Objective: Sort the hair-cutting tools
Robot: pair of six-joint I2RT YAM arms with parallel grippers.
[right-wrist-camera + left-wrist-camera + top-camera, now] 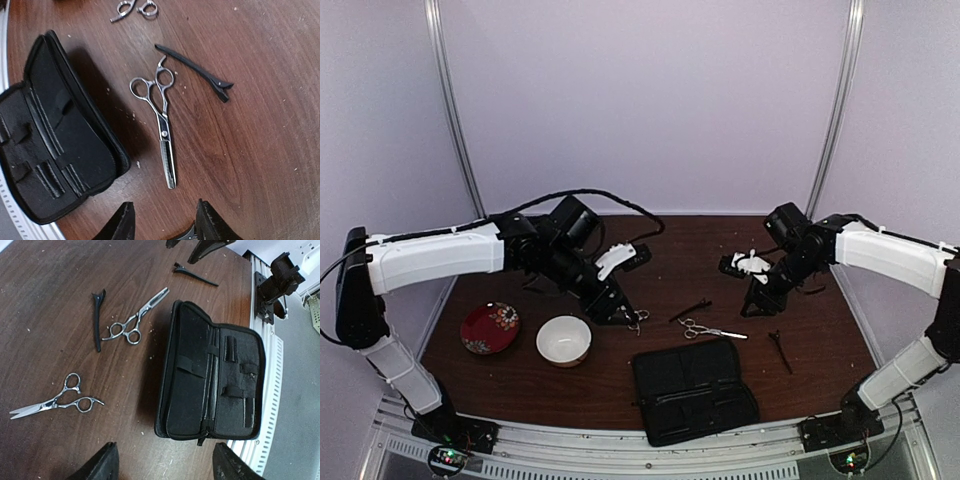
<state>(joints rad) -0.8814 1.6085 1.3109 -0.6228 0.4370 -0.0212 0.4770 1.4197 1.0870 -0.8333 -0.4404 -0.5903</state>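
- While both arms reach over the dark wooden table (pixel 520 385) in the top view, the left gripper (pixel 617 308) sits just beside the plain silver steel scissors (pixel 638 320); the right gripper (pixel 757 300) hovers near the toothed silver thinning scissors (pixel 708 330); a short black plastic clip (pixel 781 351) lies apart on the right.
- From the left wrist, its fingers (pixel 102 465) stand wide apart, empty; the plain silver steel scissors lie flat near the open black fabric pouch (pixel 210 370).
- From the right wrist, the jaws stand parted around nothing; the toothed silver thinning scissors lie flat beside a thin black plastic hair clip (pixel 195 70); likely stiff, light, slick steel lying flush, so pinch across the pivot, not the rings.
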